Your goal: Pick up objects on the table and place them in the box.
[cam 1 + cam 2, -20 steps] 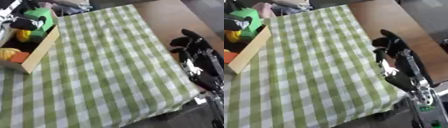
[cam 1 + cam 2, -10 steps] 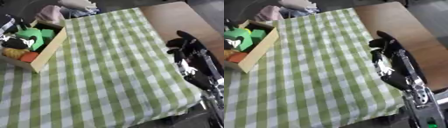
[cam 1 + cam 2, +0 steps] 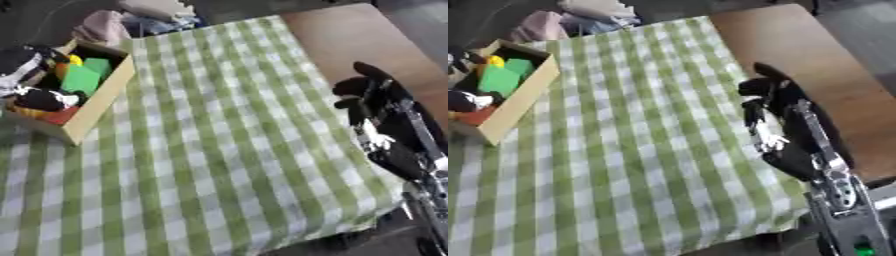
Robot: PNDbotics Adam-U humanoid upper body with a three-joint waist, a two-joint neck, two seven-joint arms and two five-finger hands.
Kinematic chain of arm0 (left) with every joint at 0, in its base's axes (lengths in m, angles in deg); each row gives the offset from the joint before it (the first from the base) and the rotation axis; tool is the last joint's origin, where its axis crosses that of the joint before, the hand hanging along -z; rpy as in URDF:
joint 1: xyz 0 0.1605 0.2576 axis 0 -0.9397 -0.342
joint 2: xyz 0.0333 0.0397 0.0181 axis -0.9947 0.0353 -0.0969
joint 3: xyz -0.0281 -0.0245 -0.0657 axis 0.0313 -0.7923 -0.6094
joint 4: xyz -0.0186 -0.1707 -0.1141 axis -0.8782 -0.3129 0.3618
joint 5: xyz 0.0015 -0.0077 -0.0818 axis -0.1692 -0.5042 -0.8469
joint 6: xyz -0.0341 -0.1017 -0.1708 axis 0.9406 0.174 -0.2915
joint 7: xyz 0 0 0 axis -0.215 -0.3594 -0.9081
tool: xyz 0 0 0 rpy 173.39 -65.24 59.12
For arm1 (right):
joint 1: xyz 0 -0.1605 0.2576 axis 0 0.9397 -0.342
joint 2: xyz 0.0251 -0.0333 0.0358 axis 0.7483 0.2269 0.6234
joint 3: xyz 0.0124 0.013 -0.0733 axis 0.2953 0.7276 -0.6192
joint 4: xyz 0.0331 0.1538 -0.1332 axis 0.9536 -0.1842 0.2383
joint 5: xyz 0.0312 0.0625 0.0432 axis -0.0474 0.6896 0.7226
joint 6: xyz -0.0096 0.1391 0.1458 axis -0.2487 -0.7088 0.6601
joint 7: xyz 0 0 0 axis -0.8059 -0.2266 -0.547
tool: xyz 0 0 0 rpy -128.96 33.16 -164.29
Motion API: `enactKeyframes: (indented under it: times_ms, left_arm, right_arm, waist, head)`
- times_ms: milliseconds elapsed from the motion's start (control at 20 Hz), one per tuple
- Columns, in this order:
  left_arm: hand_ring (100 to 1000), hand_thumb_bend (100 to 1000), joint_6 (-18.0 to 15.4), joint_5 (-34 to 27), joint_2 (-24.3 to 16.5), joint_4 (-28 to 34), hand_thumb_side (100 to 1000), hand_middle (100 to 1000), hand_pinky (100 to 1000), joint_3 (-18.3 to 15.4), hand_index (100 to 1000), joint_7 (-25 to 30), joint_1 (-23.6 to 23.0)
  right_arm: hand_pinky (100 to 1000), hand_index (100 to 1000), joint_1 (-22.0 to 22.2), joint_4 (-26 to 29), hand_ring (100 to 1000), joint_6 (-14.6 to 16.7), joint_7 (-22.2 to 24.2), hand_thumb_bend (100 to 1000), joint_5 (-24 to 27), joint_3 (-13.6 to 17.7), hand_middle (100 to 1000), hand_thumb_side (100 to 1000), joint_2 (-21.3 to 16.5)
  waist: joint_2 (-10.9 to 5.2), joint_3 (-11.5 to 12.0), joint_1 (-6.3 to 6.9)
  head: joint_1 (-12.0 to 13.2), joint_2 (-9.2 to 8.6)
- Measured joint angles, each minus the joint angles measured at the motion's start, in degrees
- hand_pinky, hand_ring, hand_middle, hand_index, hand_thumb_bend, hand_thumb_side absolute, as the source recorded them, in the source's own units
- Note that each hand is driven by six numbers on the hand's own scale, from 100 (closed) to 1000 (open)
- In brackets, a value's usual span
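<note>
Box (image 3: 98,105) far left on checked cloth (image 3: 219,150), holding green blocks (image 3: 80,79), yellow and orange items. No loose objects visible on cloth over desk (image 3: 350,35); task looks near done. Right hand (image 3: 372,95) at right edge, fingers curled, empty. Left hand at the box.

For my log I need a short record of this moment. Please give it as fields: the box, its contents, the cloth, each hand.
box: wooden box, at the table's left edge
contents: green blocks, yellow and orange-red items; not all identifiable
cloth: green checked cloth, no loose objects visible on it
right hand: right hand, fingers curled, holding nothing
left hand: partly visible, at the box
</note>
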Motion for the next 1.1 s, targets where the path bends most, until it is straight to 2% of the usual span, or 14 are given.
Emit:
enactKeyframes:
  times_ms: [200,350,550,800,1100]
  left_arm:
    - [738,325,0.79,-2.06,-0.04,4.69,481,760,765,-2.95,826,-2.72,-2.81]
    - [726,240,2.28,-5.77,-0.07,11.38,472,735,760,-6.89,802,-7.82,-6.87]
    - [717,186,3.10,-13.30,0.47,22.01,484,721,746,-12.28,792,-16.85,-14.01]
    - [699,133,1.10,-19.74,5.23,31.58,528,703,731,-15.37,778,-25.21,-21.21]
    - [697,100,-3.85,-22.99,13.67,33.57,600,701,729,-15.92,773,-30.49,-25.01]
  right_arm:
    - [700,936,0.18,-0.12,777,-0.03,-0.17,100,-0.04,0.07,724,470,0.00]
    - [700,936,0.24,-0.16,778,-0.10,-0.33,100,-0.27,0.36,725,470,0.00]
    - [699,936,0.68,-0.35,779,-0.13,-0.81,100,-0.49,0.68,726,470,-0.01]
    - [696,935,1.16,-0.91,778,-0.21,-1.58,100,-0.61,0.72,728,470,-0.13]
    - [688,928,1.25,-1.64,770,-0.55,-3.29,100,-1.13,0.77,732,470,-0.40]
  waist:
    - [0.00,0.56,0.00]
    - [0.00,1.34,0.00]
    - [0.00,2.66,-0.01]
    - [-0.34,4.63,-0.02]
    - [-0.34,5.86,-0.03]
  head:
    - [-0.02,0.00]
    - [-0.12,0.00]
    - [-0.34,0.00]
    - [0.58,0.00]
    - [3.58,0.00]
